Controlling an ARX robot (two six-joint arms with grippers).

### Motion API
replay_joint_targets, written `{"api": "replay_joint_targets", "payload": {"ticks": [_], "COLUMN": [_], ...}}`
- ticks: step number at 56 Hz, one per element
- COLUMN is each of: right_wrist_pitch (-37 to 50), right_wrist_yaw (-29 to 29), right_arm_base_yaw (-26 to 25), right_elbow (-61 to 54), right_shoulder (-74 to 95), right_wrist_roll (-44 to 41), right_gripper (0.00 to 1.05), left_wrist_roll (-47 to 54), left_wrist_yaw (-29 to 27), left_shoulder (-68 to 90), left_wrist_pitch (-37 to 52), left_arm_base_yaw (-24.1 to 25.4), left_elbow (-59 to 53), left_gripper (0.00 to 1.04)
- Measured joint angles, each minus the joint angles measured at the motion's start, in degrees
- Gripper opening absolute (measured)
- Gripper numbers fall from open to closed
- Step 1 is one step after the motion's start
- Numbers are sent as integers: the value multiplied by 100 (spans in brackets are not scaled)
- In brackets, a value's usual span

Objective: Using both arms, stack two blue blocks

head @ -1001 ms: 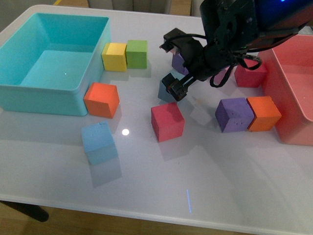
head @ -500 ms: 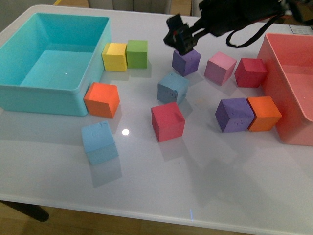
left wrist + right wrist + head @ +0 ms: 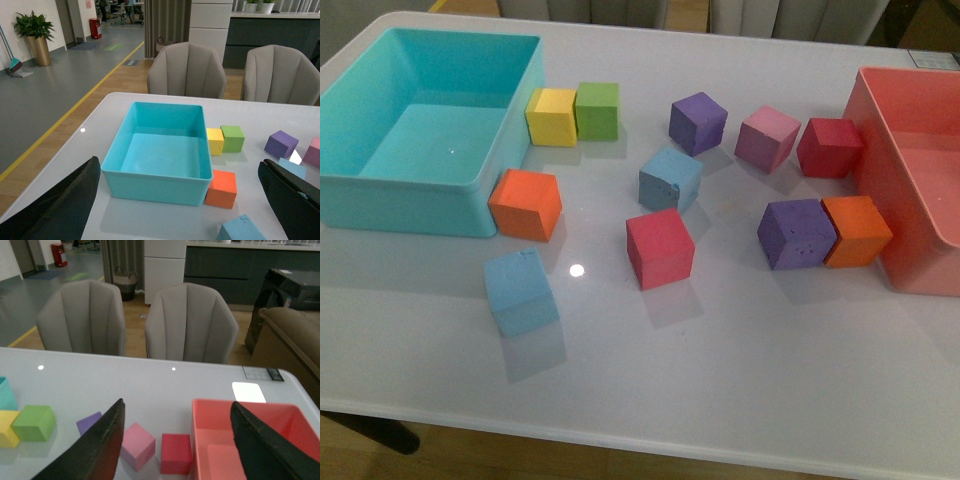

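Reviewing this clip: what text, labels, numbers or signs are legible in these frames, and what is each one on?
No text can be read in any view.
dark sticker on the table beside the pink bin: markings too small to read.
pink sign on the far wall: blurred, unreadable.
blue blocks and turquoise bin: no lettering visible.

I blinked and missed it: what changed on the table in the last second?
The right gripper, which hung over the duller blue block, lifted away out of the front view, open and empty. That block, the paler blue block and everything else stayed put.
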Motion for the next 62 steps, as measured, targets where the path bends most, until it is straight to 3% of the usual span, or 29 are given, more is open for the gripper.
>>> {"api": "replay_joint_targets", "payload": {"ticks": [17,28,30,34,42,49,62], "right_wrist_pitch": [286,186,118,-70,-415,-225,-1099], "right_wrist_yaw": [-289,-444,-734,-778,-820,-820,-817], "right_arm_base_yaw": [-319,-455,-634,-828,-833,-839,-839], "right_elbow": [-1563,-2181,-2308,-2553,-2826,-3117,-3281], "right_shoulder": [-1222,-1956,-2149,-2557,-3174,-3303,-4336], "right_wrist_roll": [101,111,114,116,114,116,116], "right_gripper": [2,2,2,2,2,2,2], "left_wrist_roll": [0,0,0,0,0,0,0], "left_wrist_yaw": [2,2,2,2,2,2,2], "left_shoulder": [0,0,0,0,0,0,0], "left_wrist_pitch": [0,0,0,0,0,0,0], "left_arm_base_yaw": [0,0,0,0,0,0,0], "left_elbow": [0,0,0,0,0,0,0], "left_gripper": [96,96,96,96,96,96,96]}}
